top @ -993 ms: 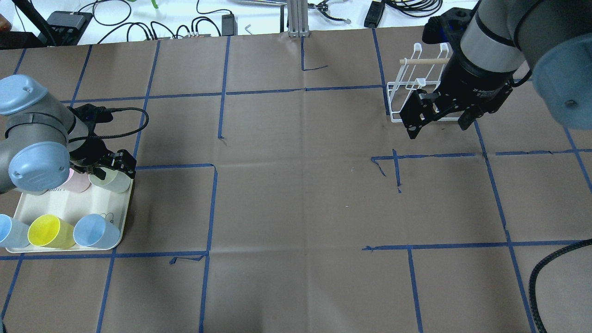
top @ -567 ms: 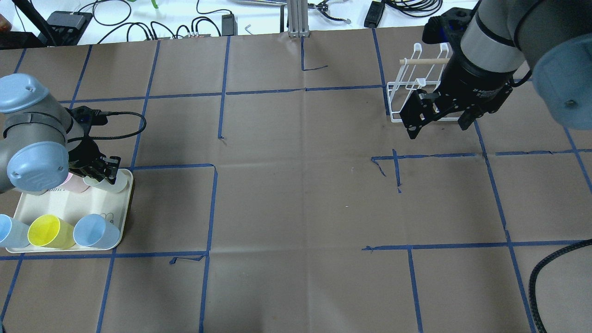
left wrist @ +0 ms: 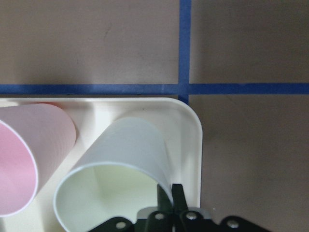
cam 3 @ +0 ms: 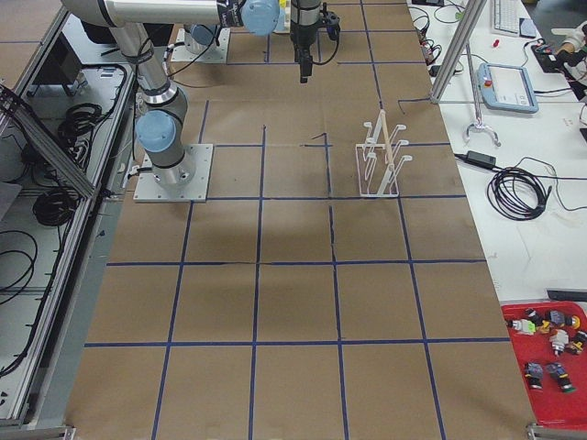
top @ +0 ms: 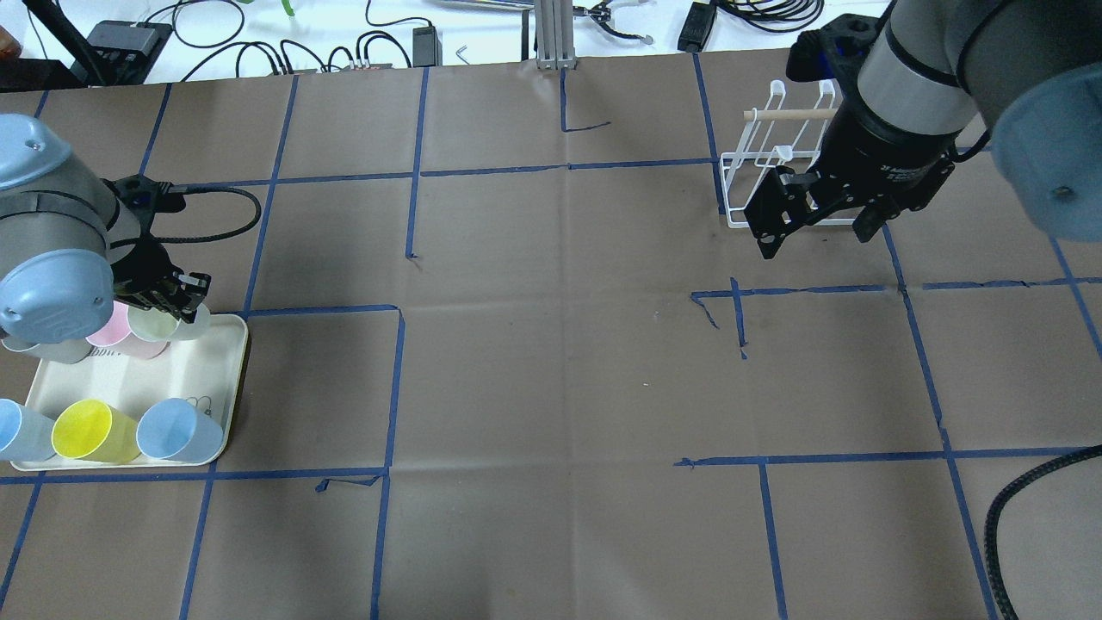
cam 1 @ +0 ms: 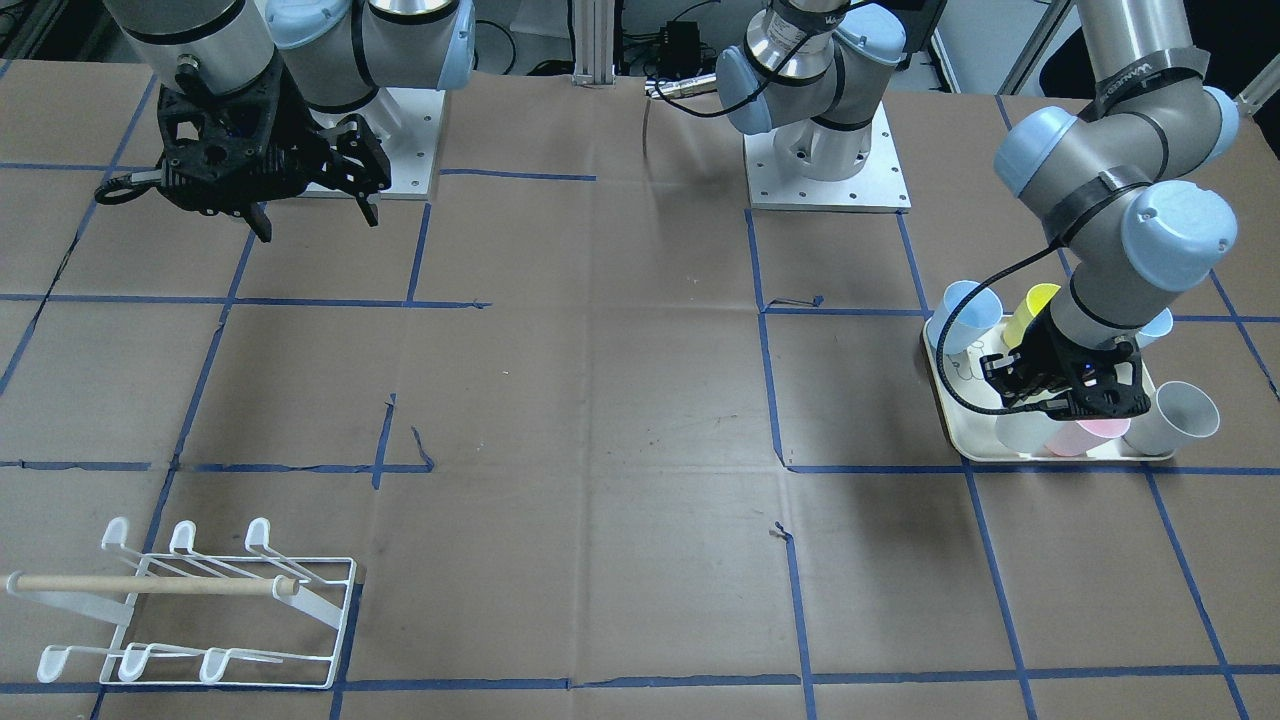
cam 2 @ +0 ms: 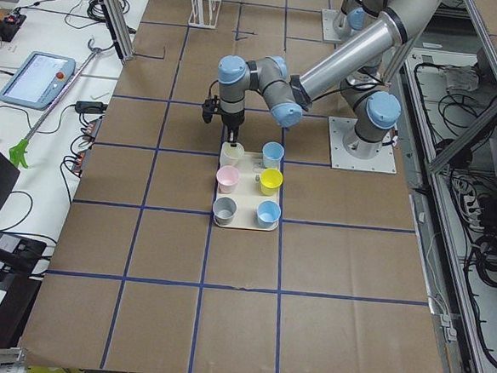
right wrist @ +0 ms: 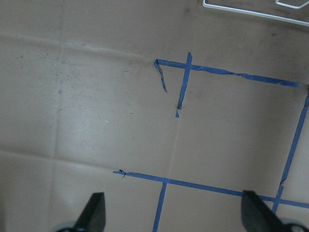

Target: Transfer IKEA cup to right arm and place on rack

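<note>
The left arm is bent sharply at the elbow, with its wrist turned down over the tray; the tray lies well in from the table's edge, on the robot's left. The left gripper points downward at the tray's far inner corner; its jaws are drawn narrow, and the rim of the pale green cup is pinched between them, one finger inside the mouth and one outside. The cup is seen tilted, its mouth toward the wrist camera; whether its base touches the tray cannot be told. A pink cup is found just beside it; a grey cup, a yellow cup and two blue cups are also carried on the tray.

The right arm is stretched out from its base, with the wrist aimed down at the bare table; the right gripper is held high, its jaws spread wide and gripping nothing. The rack is set near the table's far edge on the robot's right, with its wooden dowel laid across the prongs; in the front-facing view it is shown well apart from the right gripper.
</note>
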{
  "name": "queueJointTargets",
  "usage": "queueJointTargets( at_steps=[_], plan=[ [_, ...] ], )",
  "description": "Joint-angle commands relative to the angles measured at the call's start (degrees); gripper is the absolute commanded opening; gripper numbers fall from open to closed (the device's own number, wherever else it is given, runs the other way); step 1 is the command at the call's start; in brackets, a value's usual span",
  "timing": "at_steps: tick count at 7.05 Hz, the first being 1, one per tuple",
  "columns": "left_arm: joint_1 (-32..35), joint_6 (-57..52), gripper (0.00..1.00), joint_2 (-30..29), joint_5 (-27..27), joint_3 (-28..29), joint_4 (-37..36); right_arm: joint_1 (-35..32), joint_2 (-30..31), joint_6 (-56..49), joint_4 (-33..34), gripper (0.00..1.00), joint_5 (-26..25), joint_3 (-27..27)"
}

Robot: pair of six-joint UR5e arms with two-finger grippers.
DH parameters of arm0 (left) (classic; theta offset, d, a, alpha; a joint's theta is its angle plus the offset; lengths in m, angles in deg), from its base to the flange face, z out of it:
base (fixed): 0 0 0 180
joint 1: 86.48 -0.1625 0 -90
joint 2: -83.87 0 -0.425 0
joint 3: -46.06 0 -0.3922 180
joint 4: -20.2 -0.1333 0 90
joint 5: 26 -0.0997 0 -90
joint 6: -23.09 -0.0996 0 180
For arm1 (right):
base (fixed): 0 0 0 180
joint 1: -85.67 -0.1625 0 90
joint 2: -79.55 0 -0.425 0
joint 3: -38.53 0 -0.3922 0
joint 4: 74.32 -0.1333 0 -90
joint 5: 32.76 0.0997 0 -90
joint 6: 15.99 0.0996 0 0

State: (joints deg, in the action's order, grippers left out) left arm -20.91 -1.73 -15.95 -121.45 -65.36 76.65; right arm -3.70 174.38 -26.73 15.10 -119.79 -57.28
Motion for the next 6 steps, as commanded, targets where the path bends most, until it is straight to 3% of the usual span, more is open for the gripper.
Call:
queueJointTargets(
  at_steps=[1, 3, 4, 6],
  plan=[
    [0.44, 0.29, 0.0, 3.3, 3.86, 6.54, 8.17, 0.16, -0.08, 0.02, 0.22, 1.0, 0.19, 0.53],
    [0.44, 0.82, 0.0, 4.37, 6.05, 17.24, 25.18, 0.42, -0.26, 1.06, 4.14, 1.0, 0.2, 0.45],
    [0.44, 1.08, 0.0, 3.5, 7.72, 22.6, 33.98, 0.34, -0.35, 7.69, 13.23, 1.0, 0.37, -0.34],
    [0.44, 1.09, 0.0, 2.88, 8.17, 25.03, 37.67, 0.16, 0.0, 25.17, 29.16, 1.0, 8.49, -4.62]
  ],
)
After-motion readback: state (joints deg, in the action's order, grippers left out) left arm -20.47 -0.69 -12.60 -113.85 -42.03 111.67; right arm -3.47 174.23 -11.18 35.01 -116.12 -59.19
